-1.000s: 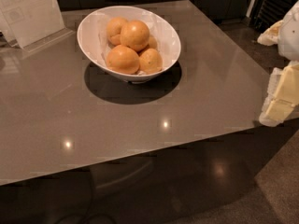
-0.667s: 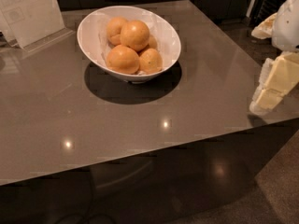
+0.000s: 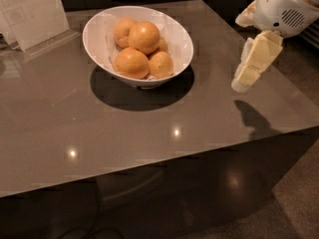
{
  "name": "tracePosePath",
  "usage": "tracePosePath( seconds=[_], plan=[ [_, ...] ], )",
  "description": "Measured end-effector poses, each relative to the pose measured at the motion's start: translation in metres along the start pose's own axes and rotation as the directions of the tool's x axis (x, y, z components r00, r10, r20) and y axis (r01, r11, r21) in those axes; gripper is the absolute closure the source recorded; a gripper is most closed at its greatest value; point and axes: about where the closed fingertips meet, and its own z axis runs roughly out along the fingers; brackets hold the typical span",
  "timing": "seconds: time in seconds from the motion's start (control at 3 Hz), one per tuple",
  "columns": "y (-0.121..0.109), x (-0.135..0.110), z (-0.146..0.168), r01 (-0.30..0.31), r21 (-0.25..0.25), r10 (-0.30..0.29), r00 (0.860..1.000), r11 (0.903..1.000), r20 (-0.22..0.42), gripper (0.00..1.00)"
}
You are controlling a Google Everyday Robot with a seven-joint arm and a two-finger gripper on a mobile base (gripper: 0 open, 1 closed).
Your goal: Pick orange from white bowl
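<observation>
Topmost orange (image 3: 144,37) in bowl (image 3: 94,39), bare tabletop (image 3: 149,133) from bowl out to gripper (image 3: 241,83) hanging well right of bowl, near the right edge, open-or-closed unclear.

the bowl (image 3: 97,43) sits on the bench (image 3: 149,133), toward its back. the orange (image 3: 144,37) lies in the bowl atop the other oranges (image 3: 131,62). a sign holder (image 3: 32,11) stands behind and left of the bowl. the tool (image 3: 242,82) hangs well right of the bowl.
</observation>
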Motion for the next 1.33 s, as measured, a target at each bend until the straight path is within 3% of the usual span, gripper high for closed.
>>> tracePosePath(
  seconds=[0.33, 1.0, 1.33],
  plan=[
    [-0.025, -0.026, 0.019, 0.038, -0.037, -0.037, 0.999, 0.9986, 0.021, 0.00],
    [-0.041, -0.040, 0.028, 0.021, -0.025, -0.019, 0.997, 0.9995, 0.077, 0.00],
    [-0.059, -0.063, 0.053, 0.048, -0.069, -0.039, 0.993, 0.9965, 0.115, 0.00]
  ],
)
